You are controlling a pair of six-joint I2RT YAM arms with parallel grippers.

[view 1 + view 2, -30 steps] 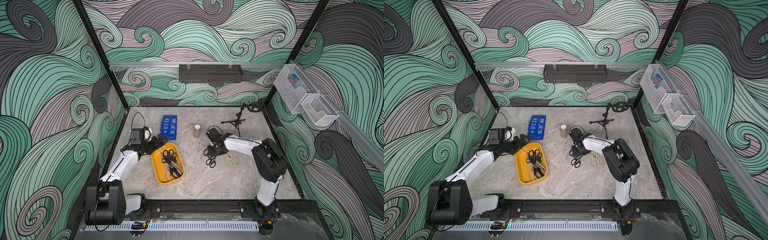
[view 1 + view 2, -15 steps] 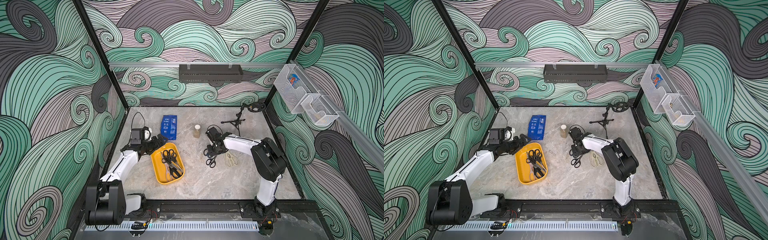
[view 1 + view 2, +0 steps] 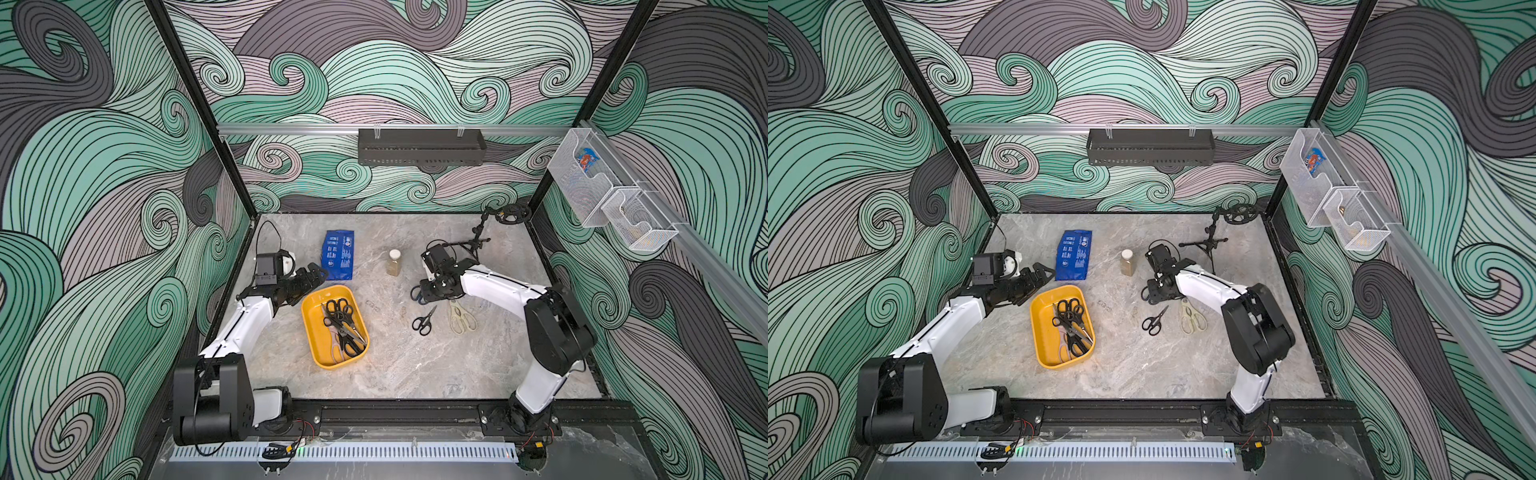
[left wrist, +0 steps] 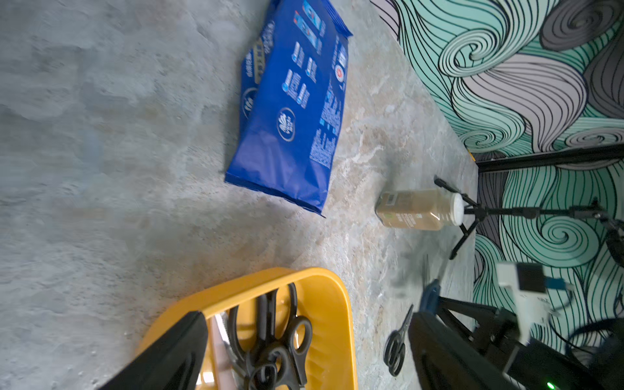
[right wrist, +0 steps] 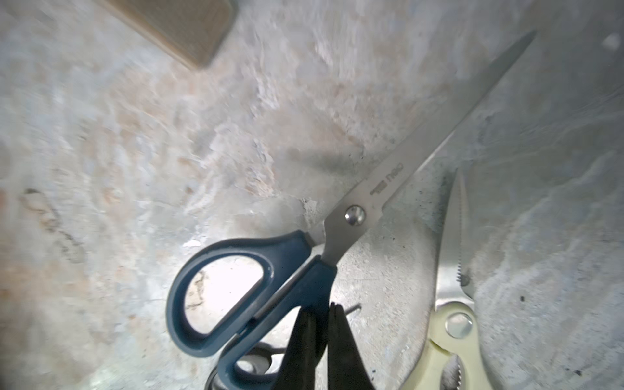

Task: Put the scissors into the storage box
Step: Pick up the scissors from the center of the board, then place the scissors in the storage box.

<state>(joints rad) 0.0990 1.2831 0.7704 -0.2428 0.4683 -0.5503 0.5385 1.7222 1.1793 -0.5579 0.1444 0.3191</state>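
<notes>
**Asker:** Where is the storage box?

**Describer:** The storage box, a shallow yellow-orange tray, sits on the marble tabletop, left of centre. Its long axis runs from far to near, and the near end leans slightly right. Several black-handled scissors lie inside, roughly along that length. Some have their handles at the far end and some at the near end.

**Asker:** Which scissors are outside it?

**Describer:** Three pairs. The blue-handled scissors are at the right gripper. Its fingers are pressed almost together on the rim of one blue handle loop. They appear to pinch it, though the contact sits at the very edge of the wrist view. The blades are closed and point diagonally away from the fingers. In both top views only the blue handle shows, on the side facing the tray, and the blades are hidden under the gripper.

**Asker:** And the other two?

**Describer:** Just nearer than that gripper, small black scissors lie flat, handles near, blades pointing far and to the right. Beside them on the right lie cream kitchen shears, handles near, blades pointing far.

**Asker:** The left gripper?

**Describer:** The left gripper is spread wide, holds nothing, and hovers just past the tray's far left corner.
</notes>
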